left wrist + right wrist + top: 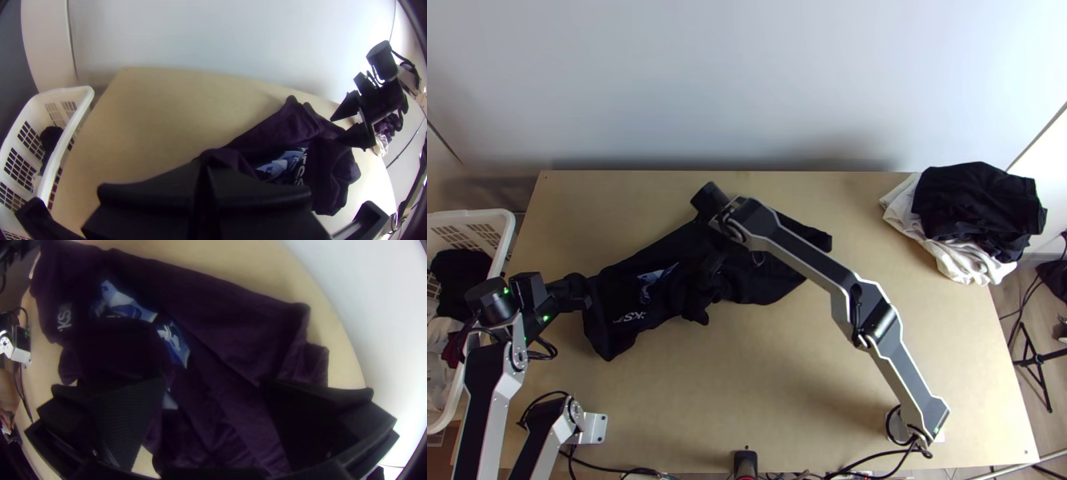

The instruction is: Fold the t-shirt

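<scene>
The light wooden tabletop [803,376] spread beneath everything. The right arm [811,256] stretched up and across it on a long slant toward the far middle, and the left arm [487,400] stood along the left side.

The dark t-shirt [635,308] lay on the left and middle parts of the tabletop, running aslant from the left pincer, near the left edge, to its other end beneath and beyond the right arm. It was rumpled, with layers lapped over one another and bunched toward the middle, and the blue-and-white picture on it was partly covered.

A white basket [508,232] stood beside the tabletop's left edge with dark and pale cloths inside. At the far right corner sat a loose pile of cloth, black fabric [975,196] on top of white fabric [905,210], some of it hanging over the edge.

The right pincer [717,218] was over the middle of the t-shirt, its two black fingers [311,422] spread wide with dark cloth visible between them. The left pincer [584,294] was pressed together, pinching the t-shirt at its left end.

Smallest were the blue-and-white picture [657,274] and, near it, the white lettering [629,318] closer to the t-shirt's near left corner.
</scene>
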